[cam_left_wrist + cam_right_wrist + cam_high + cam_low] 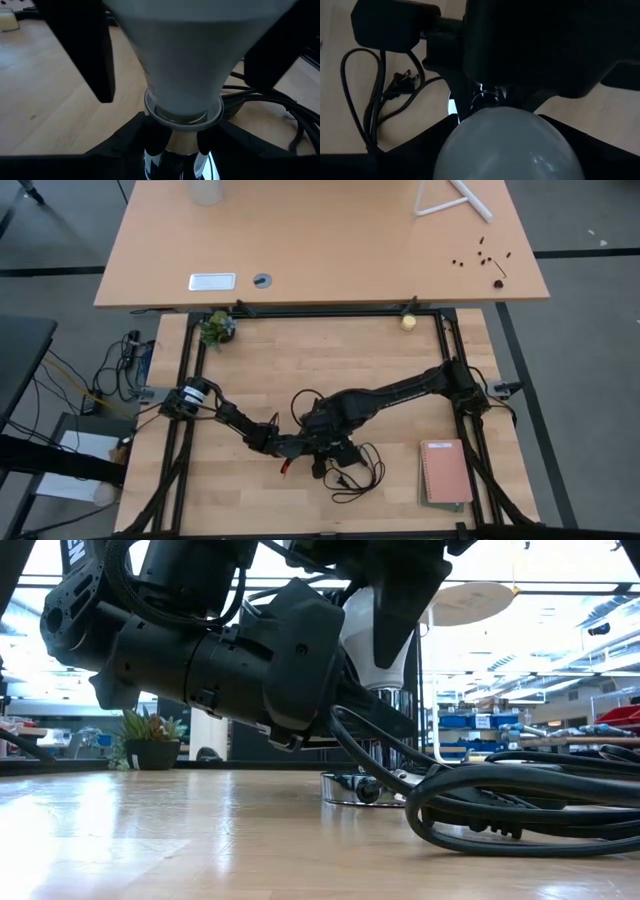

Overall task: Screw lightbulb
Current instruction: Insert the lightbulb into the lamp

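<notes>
The white lightbulb [185, 55] stands upright with its narrow end in the collar [182, 112] of a chrome socket [385, 705]. The socket rises from a round silver disc [352, 790] that rests on the wooden table. My right gripper [325, 430] comes down from above and is shut on the bulb, whose dome [507, 150] fills its wrist view. My left gripper [303, 445] reaches in low from the table's left and is shut on the socket below the bulb. A black cord [520, 805] lies coiled beside the disc. My left gripper pinches the socket's chrome stem [180, 162], just under the collar, between its two fingers [135, 137]. It comes in nearly level from the table's left. The socket stands upright on its disc on the table. My right gripper has the bulb's wide glass part [375, 640] between its two fingers [85, 55], one on each side. The fingers point down from above. The bulb sits upright, its neck in the socket's collar.
The cord's loops and plug [358, 470] lie toward the near edge. A pink notebook [446, 470] lies at the near right. A small plant [216, 328] and a yellowish ball [409, 322] sit at the far edge. A black frame [185, 380] borders the table.
</notes>
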Controlling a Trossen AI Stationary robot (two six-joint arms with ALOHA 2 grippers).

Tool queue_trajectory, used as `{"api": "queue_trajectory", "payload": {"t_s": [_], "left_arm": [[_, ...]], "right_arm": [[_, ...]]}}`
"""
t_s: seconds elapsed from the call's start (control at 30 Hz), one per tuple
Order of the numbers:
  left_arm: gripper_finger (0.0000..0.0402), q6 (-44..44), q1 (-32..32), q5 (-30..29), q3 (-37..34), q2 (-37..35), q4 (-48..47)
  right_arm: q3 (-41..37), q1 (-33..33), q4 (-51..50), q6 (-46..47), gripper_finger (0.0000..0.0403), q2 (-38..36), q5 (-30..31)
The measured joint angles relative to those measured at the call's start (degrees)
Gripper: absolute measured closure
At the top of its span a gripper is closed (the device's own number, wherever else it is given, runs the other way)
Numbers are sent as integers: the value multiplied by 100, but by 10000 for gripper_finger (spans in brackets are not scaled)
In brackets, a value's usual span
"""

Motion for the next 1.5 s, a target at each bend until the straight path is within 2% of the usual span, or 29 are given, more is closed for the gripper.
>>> {"api": "queue_trajectory", "payload": {"t_s": [0.3,0.77,1.5], "left_arm": [[211,-131,-4,-42,-2,-2,0],[211,-47,-4,13,-4,-2,42],[211,1,-2,-72,-9,0,190]], "right_arm": [[-17,11,-308,1224,134,20,35],[-20,-61,-239,1726,137,22,10],[-20,-186,3,5060,137,24,97]]}}
